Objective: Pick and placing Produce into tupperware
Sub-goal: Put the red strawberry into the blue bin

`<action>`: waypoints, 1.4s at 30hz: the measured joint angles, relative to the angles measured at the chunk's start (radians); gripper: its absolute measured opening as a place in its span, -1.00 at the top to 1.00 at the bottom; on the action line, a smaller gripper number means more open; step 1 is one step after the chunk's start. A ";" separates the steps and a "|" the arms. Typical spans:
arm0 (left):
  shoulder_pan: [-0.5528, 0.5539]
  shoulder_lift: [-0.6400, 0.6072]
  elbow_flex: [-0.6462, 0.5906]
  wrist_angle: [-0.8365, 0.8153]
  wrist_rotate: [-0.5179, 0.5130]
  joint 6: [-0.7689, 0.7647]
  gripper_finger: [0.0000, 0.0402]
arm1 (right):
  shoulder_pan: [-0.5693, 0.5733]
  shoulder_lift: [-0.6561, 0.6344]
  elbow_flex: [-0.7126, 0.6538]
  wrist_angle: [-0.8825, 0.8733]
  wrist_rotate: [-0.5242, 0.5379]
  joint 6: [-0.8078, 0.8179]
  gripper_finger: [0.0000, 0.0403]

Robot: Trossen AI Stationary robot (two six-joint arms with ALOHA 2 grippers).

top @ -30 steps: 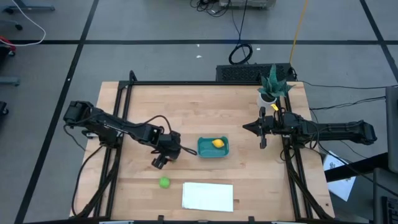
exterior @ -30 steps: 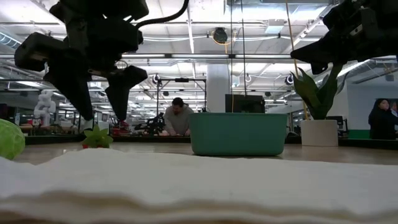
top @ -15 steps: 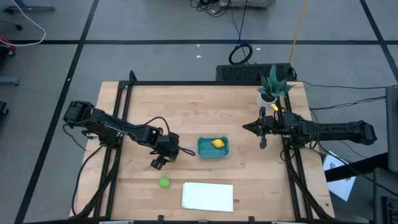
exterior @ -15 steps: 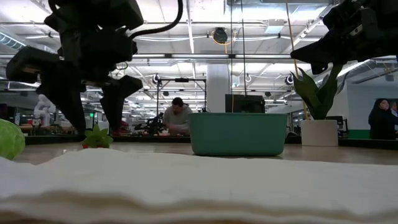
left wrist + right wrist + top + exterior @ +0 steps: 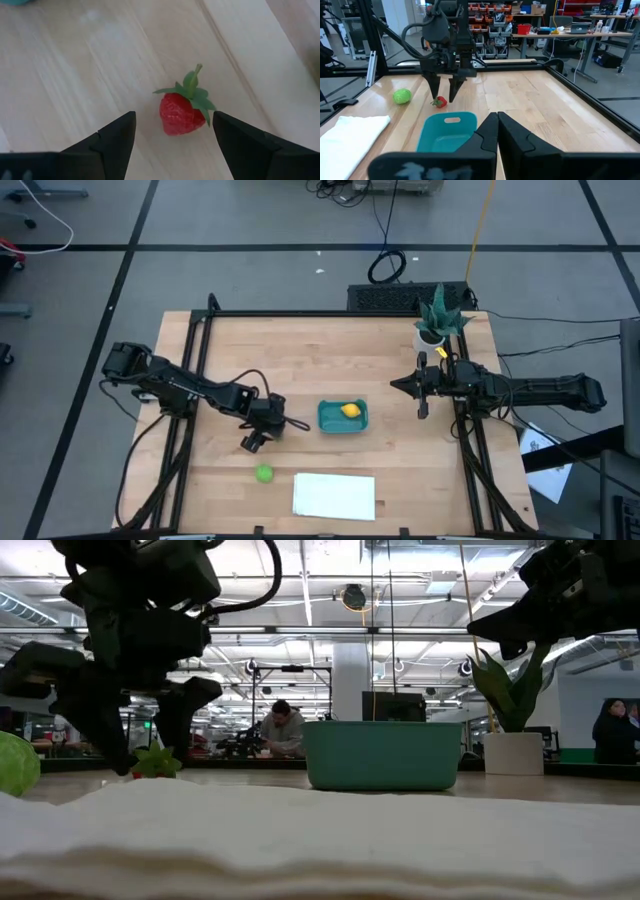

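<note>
Fingers of the left gripper (image 5: 172, 135) spread apart straddle the strawberry (image 5: 182, 111) on bare wood; right gripper (image 5: 496, 127) closed.

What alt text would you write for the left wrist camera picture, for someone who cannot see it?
A small red toy strawberry with a green leafy stem lies on the pale wooden table, between the open dark fingers of the left gripper, which are not touching it.

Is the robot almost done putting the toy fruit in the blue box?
One of three is done: the yellow lemon lies in the teal tub. Right now the open left gripper is poised over the strawberry on the table, not gripping yet. The green ball waits near the white sheet. The right gripper hangs shut, off to the side.
</note>
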 joint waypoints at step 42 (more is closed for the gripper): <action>-0.003 0.104 -0.012 0.110 0.023 -0.025 -0.35 | 0.000 0.020 0.000 0.008 0.000 0.004 1.00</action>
